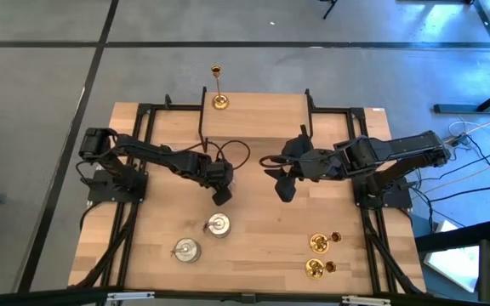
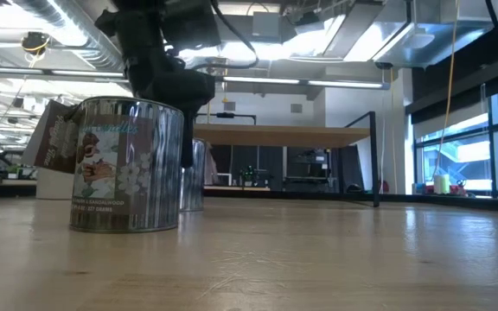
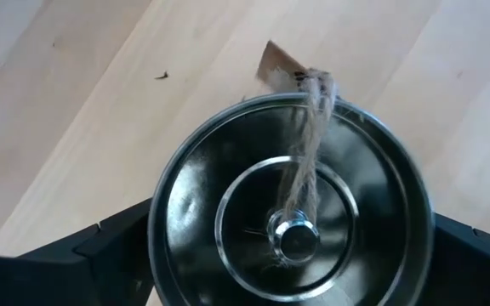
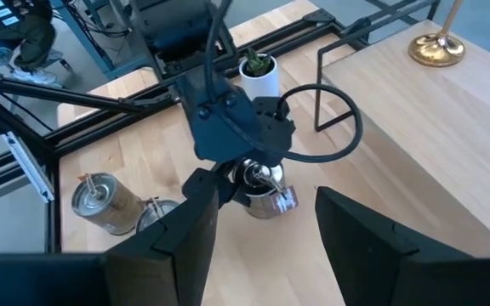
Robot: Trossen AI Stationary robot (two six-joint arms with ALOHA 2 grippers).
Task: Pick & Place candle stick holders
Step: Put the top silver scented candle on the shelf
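Observation:
My left gripper is open over a squat silvery holder at the table's middle. The gripper hides this holder in the high view. It shows under the gripper in the right wrist view. Two more silvery holders stand on their bases nearer the front edge. Two gold holders stand at the front right. A third gold one stands upright on the raised shelf. My right gripper is open and empty, right of the left one. My left gripper comes from above, pointing down, with one finger on each side of the holder's round wall, not yet closed on it. The holder stays upright, lidded top up. Its base is on the table.
A raised wooden shelf on a black frame spans the table's far side. A small white pot with a green plant stands under the left arm. The holder under the left gripper carries twine and a paper tag. Bare wood lies between the silvery and gold holders.

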